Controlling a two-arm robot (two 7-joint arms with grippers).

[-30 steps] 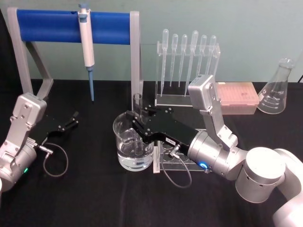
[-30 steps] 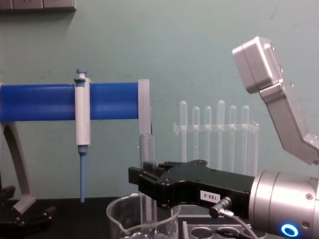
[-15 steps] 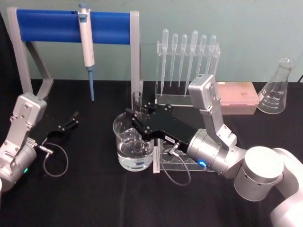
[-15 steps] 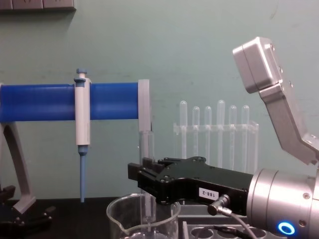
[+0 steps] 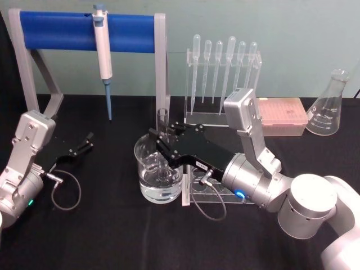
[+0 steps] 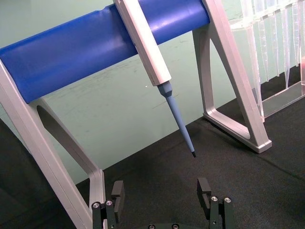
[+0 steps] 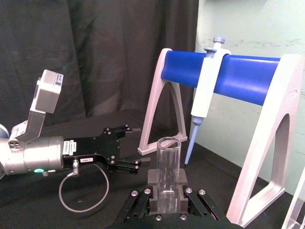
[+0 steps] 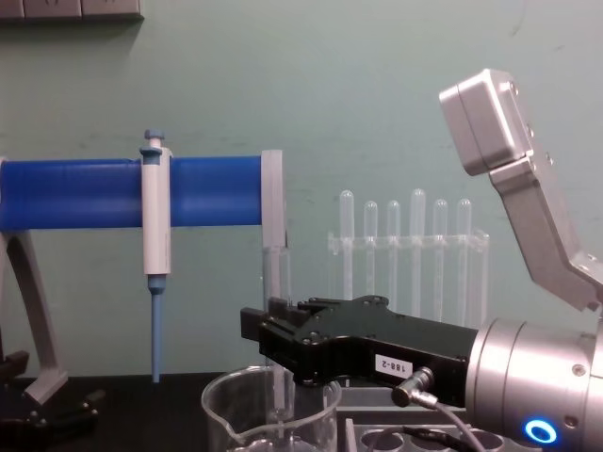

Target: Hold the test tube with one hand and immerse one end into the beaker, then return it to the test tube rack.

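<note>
One long clear glass test tube (image 5: 163,119) stands upright with its lower end inside the single wide clear glass beaker (image 5: 145,169), clamped by the black right gripper (image 5: 162,139), whose wrist view shows the tube's open rim, while the black left gripper (image 5: 83,144) lies spread apart at far left.

Items on the table:
- 1 test tube (image 5: 163,120)
- 1 beaker (image 5: 145,169)
- 6 plastic pipettes (image 5: 230,53) in 1 clear pipette rack (image 5: 205,119)
- 1 micropipette (image 5: 102,48) on 1 blue-barred stand (image 5: 56,31)
- 1 conical flask (image 5: 329,109)
- 1 pink tip box (image 5: 282,115)
- 1 test tube rack (image 5: 198,190)
</note>
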